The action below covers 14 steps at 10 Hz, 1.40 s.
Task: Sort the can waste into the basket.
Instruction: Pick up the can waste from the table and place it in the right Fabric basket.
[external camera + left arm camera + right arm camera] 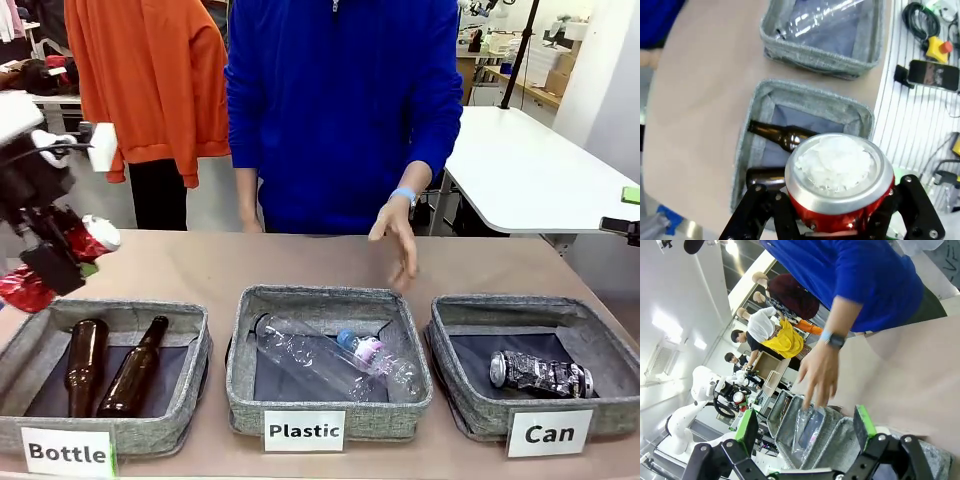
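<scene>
Claw point(62, 250) of the left arm grips a red can point(839, 181) above the "Bottle" basket point(190, 385) with its two brown bottles point(132, 368). Rightward sit the "Plastic" basket point(240, 370), the person's hand point(396, 238), then the "Can" basket point(460, 410) with a black-and-silver can point(540, 374). The right claw point(805, 427) gapes wide.

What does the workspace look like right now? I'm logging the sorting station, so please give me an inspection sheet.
Surface: tan table, bare between baskets and person.
Job's things: red can held up at left; black-and-silver can lying in Can basket.
Clutter: two brown bottles in Bottle basket; clear bottle in Plastic basket.
Grippers: left claw shut on red can; right claw open, empty.
Cables: black cable beside table.
Surroundings: person's hand over far edge.
</scene>
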Available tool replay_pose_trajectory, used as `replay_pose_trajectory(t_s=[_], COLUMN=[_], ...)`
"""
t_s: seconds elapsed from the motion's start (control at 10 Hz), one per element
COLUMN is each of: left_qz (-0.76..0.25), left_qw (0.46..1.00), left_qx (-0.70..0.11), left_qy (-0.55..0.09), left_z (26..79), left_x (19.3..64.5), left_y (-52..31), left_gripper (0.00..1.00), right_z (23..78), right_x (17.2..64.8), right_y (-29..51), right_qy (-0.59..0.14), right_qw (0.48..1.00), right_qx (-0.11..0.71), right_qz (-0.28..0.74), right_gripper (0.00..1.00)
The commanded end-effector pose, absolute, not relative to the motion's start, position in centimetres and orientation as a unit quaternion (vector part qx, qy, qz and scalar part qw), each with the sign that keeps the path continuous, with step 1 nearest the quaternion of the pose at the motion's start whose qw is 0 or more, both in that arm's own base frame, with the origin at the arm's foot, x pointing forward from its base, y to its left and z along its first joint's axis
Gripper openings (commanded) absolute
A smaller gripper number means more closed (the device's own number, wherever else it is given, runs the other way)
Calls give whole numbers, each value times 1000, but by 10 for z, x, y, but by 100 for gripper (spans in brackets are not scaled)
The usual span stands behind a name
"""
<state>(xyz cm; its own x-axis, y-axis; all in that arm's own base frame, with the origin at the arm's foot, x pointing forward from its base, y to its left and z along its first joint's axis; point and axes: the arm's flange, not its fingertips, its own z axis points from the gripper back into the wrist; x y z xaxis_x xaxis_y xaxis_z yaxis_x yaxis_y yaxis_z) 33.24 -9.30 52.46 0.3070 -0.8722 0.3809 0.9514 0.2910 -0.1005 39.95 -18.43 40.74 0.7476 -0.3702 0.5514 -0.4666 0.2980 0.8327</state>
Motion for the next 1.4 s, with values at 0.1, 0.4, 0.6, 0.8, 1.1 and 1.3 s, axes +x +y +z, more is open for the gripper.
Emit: replay_pose_trajectory(t_s=[0.1,0.4,0.6,0.8,1.1,1.3], left_qz=[-561,-633,-704,-728,-727,-716], left_qw=[796,725,654,624,607,626], left_qx=[-156,-68,-4,-6,-93,-164], left_qy=[-169,-264,-278,-282,-307,-263], left_z=[536,559,568,557,542,523], left_x=[355,375,379,359,344,343], left_y=[-190,-360,-471,-556,-630,-649], left_gripper=[0,0,0,0,0,0], right_z=[409,409,409,409,405,397], right_x=[399,399,399,399,360,329], right_y=[-186,-186,-186,-186,-222,-260], right_qy=[-355,-355,-355,-355,-328,-329], right_qw=[725,725,725,725,745,755], right_qx=[589,589,589,589,582,564], right_qz=[46,46,46,46,-2,-57], right_gripper=[100,100,100,100,100,100])
